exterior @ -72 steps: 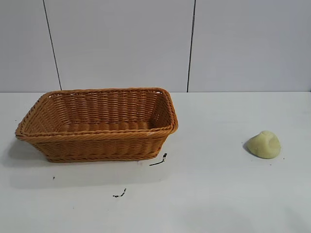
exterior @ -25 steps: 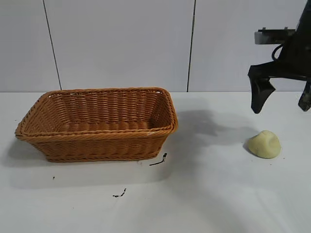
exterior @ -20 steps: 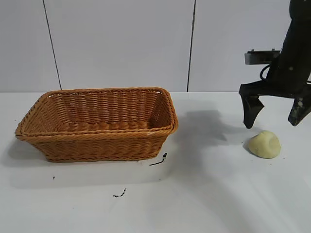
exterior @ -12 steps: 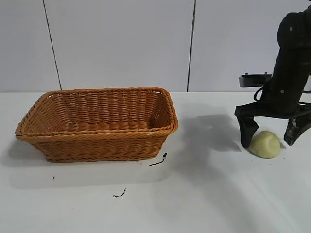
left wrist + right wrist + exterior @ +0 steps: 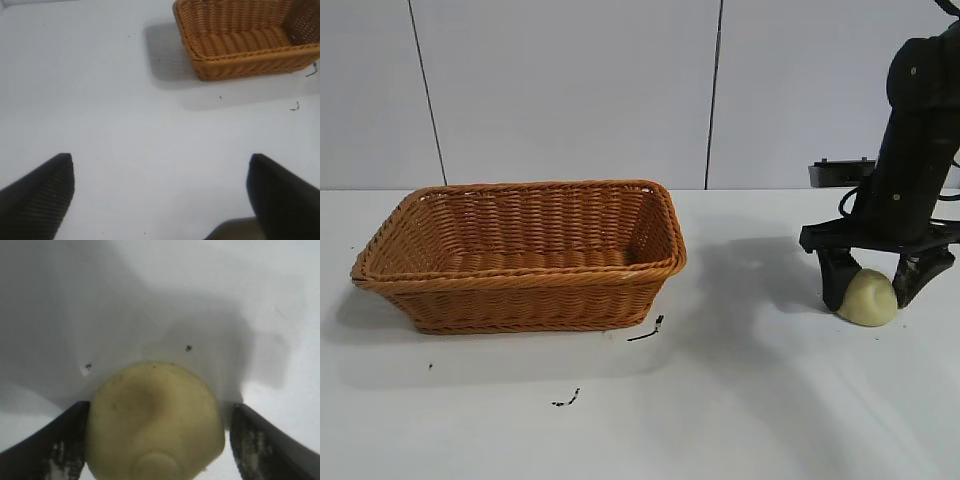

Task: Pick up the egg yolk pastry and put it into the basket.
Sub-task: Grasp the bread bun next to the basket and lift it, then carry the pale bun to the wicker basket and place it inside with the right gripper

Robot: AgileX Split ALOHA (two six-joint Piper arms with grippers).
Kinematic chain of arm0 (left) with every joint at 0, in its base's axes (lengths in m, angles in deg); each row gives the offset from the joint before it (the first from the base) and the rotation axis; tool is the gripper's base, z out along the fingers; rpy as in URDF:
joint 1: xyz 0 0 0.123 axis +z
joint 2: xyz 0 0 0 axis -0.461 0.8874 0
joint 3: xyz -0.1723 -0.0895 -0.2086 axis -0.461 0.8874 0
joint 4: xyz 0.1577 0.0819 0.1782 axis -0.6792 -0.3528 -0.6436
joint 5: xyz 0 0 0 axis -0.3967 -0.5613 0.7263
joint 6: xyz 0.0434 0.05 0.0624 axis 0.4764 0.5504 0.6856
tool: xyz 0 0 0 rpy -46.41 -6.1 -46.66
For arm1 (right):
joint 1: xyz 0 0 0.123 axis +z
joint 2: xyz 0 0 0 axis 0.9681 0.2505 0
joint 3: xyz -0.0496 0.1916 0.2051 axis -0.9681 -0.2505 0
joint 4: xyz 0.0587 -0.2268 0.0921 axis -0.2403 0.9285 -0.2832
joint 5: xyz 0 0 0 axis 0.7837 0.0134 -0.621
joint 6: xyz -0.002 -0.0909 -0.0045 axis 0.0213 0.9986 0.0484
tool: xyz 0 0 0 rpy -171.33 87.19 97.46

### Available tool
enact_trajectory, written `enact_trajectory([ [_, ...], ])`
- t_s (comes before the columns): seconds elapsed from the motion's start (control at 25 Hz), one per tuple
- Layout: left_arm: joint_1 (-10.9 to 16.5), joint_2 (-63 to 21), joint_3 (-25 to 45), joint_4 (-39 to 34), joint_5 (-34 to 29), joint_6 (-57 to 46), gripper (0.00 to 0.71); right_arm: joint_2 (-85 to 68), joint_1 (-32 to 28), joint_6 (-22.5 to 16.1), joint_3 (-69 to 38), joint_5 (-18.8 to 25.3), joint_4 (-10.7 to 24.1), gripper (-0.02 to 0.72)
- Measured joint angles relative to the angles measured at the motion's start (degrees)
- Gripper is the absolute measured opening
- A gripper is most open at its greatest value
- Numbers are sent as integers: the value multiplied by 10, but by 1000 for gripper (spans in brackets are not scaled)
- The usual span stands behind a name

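The egg yolk pastry, a small pale yellow dome, lies on the white table at the right. My right gripper is down at the table, open, with one black finger on each side of the pastry. In the right wrist view the pastry fills the space between the fingers of the right gripper; one finger touches it and the other stands a little off. The orange-brown wicker basket stands at the left, empty. My left gripper is open above bare table, away from the basket.
Small black marks lie on the table in front of the basket's right corner. A grey panelled wall stands behind the table. Bare table lies between the basket and the pastry.
My right arm came into view at the upper right and came down over the pastry. Its open fingers now straddle it at table height. The pastry and basket have not moved.
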Motion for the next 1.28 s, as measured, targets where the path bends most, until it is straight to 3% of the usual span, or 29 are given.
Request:
enact_trajectory([
  [0.16,0,0,0,0,0,0,696,0,0,0,0,3,0,202],
  [0.28,0,0,0,0,0,0,696,-1,0,0,2,8,0,123],
  [0.72,0,0,0,0,0,0,696,-123,0,11,2,35,7,100],
  [0.84,0,0,0,0,0,0,696,-142,0,11,16,62,7,99],
  [1.04,0,0,0,0,0,0,696,-128,16,11,92,96,7,96],
  [1.28,0,0,0,0,0,0,696,-55,95,10,241,148,7,96],
])
